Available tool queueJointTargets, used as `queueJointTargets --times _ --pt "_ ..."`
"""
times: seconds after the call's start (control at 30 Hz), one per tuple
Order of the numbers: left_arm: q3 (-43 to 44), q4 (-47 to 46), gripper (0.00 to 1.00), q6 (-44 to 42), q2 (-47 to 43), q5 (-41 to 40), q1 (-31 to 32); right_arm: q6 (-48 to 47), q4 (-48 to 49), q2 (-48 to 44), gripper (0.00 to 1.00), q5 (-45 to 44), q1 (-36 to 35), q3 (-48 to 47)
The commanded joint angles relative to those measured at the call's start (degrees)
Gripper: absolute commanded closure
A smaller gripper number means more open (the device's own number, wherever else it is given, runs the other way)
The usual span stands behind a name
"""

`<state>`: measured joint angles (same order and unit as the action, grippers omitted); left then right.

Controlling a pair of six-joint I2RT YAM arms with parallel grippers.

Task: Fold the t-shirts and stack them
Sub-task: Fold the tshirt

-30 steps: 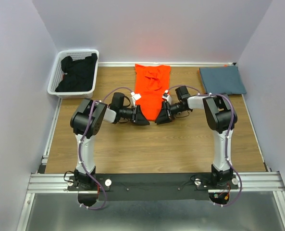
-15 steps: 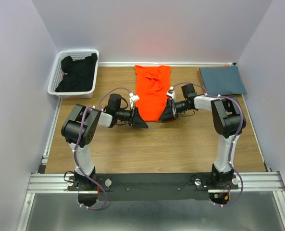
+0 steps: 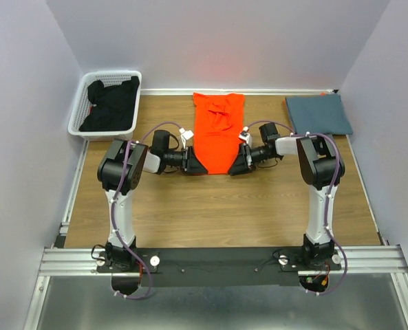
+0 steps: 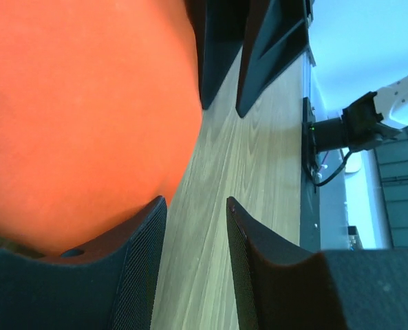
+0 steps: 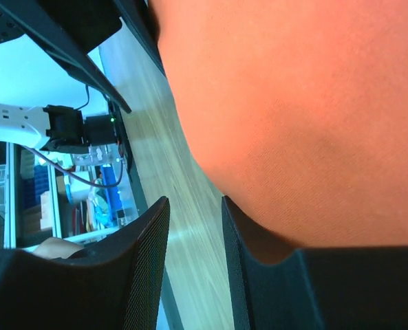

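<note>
Lying in the middle of the wooden table (image 3: 224,206), the orange t-shirt (image 3: 217,130) is folded to a long narrow strip, its collar end toward the far wall and its near hem toward the arms; both arms are stretched inward to this near hem, one from each side. The left gripper (image 3: 198,166) sits low at the left near corner of the cloth; in its wrist view the two fingers (image 4: 138,265) stand slightly apart with bare wood in the gap, and the orange edge reaches just to the tip of one finger. The right gripper (image 3: 237,165) is at the right near corner; its fingers (image 5: 138,271) are also a little apart, wood shows between them, and the cloth lies against one finger. The blue-grey t-shirt (image 3: 318,114) lies folded flat at the far right corner, well apart from the orange one; a white basket (image 3: 100,134) at the far left holds a dark cloth (image 3: 111,103).
</note>
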<state>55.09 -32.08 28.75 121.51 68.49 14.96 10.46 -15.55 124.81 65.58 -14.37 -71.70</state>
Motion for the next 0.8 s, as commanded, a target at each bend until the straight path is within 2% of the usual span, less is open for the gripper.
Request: queueJointTargets --times 0.0,0.1,0.17,0.27,0.3,0.33,0.4,0.43,0.47,0.5,0.53,0.57,0.67,0.73,0.77 --pt "-2.62 4.47 0.51 -4.49 1.89 -4.06 -2.30 -5.09 -1.67 1.40 0.55 -6.08 2.24 1.91" --pt "-3.32 8.49 0.51 -6.86 0.49 -3.10 -3.36 -6.67 -4.65 0.00 0.56 -6.17 2.24 2.62" --pt "-2.97 12.28 0.51 -12.03 -3.20 -2.40 -3.36 -7.29 -6.15 -3.86 0.56 -5.46 2.24 2.45" --pt "-1.75 20.97 0.51 -20.73 -10.05 -1.52 -3.36 -8.69 -10.28 -10.72 0.56 -5.38 2.24 0.34" --pt "0.00 27.79 0.51 -24.50 -11.63 -2.47 -3.36 -9.48 -13.68 -12.56 0.55 -5.64 2.24 -1.67" --pt "0.89 31.16 0.51 -31.06 -14.70 -3.00 -3.36 -12.80 -15.54 -15.62 0.55 -7.03 2.33 -2.64" --pt "3.44 39.23 0.52 -37.69 -17.44 -7.47 -3.18 -19.12 -20.47 -18.63 0.55 -11.42 2.16 -5.10" --pt "4.14 41.37 0.53 -40.59 -19.80 -9.23 -2.92 -21.60 -21.35 -19.86 0.55 -18.05 1.98 -5.46" --pt "5.45 43.31 0.54 -46.80 -20.69 -13.51 -2.66 -23.97 -22.06 -21.87 0.56 -22.12 1.80 -5.47" --pt "6.16 46.37 0.54 -49.21 -21.31 -15.91 -2.31 -26.52 -22.15 -22.42 0.56 -25.82 1.54 -5.38" --pt "6.78 47.71 0.55 -52.36 -22.28 -17.84 -2.04 -31.94 -22.15 -22.94 0.57 -32.55 1.02 -4.60" --pt "7.31 49.37 0.55 -57.53 -22.81 -20.65 -1.69 -34.69 -21.72 -23.56 0.58 -35.15 0.05 -4.07" --pt "6.09 49.91 0.55 -65.46 -25.27 -24.27 -1.17 -40.86 -19.44 -23.83 0.58 -41.23 -1.45 -2.22" --pt "3.64 50.53 0.55 -79.83 -26.68 -25.77 -0.55 -44.64 -17.16 -23.83 0.58 -44.30 -2.85 -0.64" --pt "2.84 50.45 0.55 -79.90 -27.11 -26.21 -0.20 -45.78 -16.27 -23.91 0.58 -45.10 -3.46 0.06"
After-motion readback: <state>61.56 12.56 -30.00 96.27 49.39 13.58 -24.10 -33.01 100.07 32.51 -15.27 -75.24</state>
